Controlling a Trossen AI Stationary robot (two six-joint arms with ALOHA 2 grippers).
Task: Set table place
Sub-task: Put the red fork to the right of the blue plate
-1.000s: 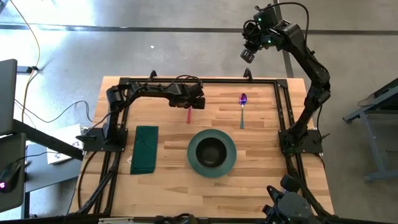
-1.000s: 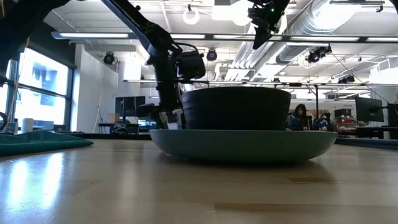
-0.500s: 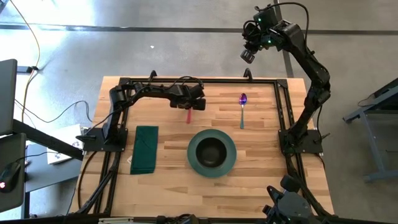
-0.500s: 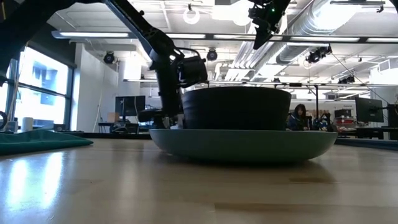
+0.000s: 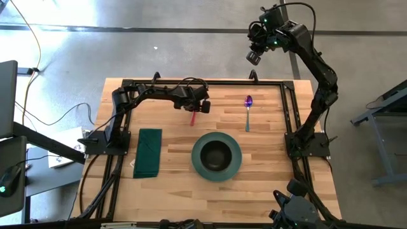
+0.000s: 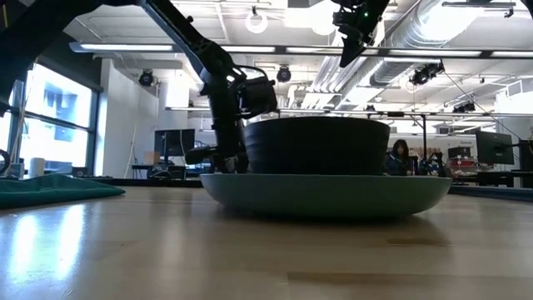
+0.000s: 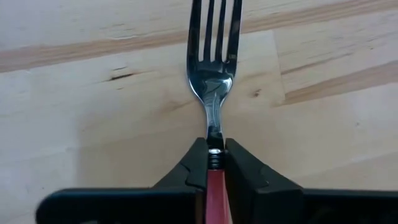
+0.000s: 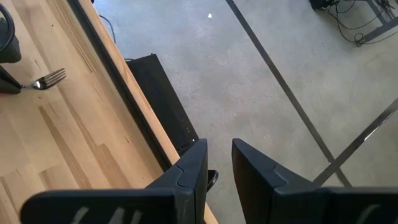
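Red-handled fork (image 7: 214,112) now clamped: my left pincer (image 7: 214,163) just snapped shut on it. Ready to lift off the surface (image 5: 267,133) (right pincer (image 8: 217,163) idle, slightly apart, empty).

bare table (image 5: 267,162) right of plate (image 5: 217,156), napkin (image 5: 148,152) left, spoon (image 5: 248,112) behind

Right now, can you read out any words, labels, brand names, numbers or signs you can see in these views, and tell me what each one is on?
None can be read.
The fork, plate, spoon and napkin carry no visible writing.
The paper on the floor left of the table may hold print, but it is too small to read.
Screens in the room behind are too blurred to read.
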